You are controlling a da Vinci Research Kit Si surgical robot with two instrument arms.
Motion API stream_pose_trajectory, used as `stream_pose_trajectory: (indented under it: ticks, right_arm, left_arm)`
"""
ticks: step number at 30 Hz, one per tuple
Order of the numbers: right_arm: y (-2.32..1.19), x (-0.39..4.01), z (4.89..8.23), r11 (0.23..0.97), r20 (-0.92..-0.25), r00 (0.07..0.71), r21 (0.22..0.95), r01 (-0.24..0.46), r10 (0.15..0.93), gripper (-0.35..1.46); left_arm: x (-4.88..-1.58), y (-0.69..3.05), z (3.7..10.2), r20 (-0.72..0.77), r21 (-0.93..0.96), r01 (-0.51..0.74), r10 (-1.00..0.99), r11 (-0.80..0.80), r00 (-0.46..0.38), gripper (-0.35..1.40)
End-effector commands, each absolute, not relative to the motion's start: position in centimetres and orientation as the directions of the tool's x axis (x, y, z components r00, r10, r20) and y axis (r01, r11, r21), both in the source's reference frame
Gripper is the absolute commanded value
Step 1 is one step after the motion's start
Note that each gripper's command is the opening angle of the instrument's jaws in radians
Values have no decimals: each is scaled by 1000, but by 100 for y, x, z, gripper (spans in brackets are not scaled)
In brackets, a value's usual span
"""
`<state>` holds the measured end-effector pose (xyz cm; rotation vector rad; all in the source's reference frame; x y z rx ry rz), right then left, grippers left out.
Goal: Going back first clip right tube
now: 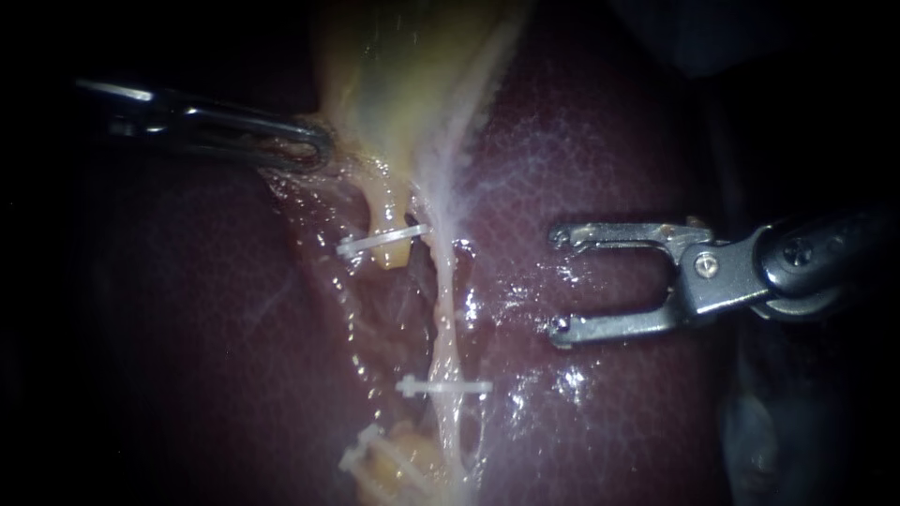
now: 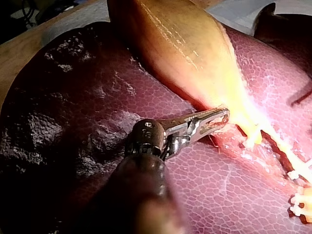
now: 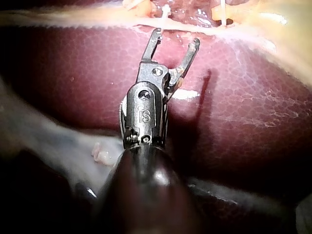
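Observation:
The pale right tube (image 1: pixel 448 309) runs down over the liver (image 1: pixel 600 159) from the yellow gallbladder (image 1: pixel 412 75). One white clip (image 1: pixel 443 386) sits across it low down. My right instrument (image 1: pixel 560 281) hovers to the right of this tube, jaws open wide and empty, tips pointing at it. In the right wrist view those jaws (image 3: pixel 174 39) stand apart just short of the tube, with a clip (image 3: pixel 165 10) ahead. The left tube's yellow stump (image 1: pixel 394 251) carries another clip (image 1: pixel 382 242). My left instrument (image 1: pixel 305 150) is shut on tissue at the gallbladder's neck (image 2: pixel 214 119).
A lower yellow stump (image 1: pixel 398 454) bears more white clips (image 1: pixel 361 461). The liver (image 2: pixel 73 97) lies on a pale sheet (image 2: pixel 19 53). Pale loose tissue (image 3: pixel 73 139) lies beside my right instrument's shaft.

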<state>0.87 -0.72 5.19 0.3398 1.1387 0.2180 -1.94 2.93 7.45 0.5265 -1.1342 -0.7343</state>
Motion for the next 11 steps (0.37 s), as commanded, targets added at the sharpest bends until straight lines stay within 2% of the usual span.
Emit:
stream_pose_trajectory:
  ticks: [1,11]
  right_arm:
    - [-72,88,519,928,-848,406,373,1,340,50]
    - [-72,88,519,928,-849,405,374,4,340,50]
  left_arm:
    - [-194,293,746,614,710,252,-753,658,236,-35]
    - [-192,292,744,613,710,251,-753,658,239,-35]
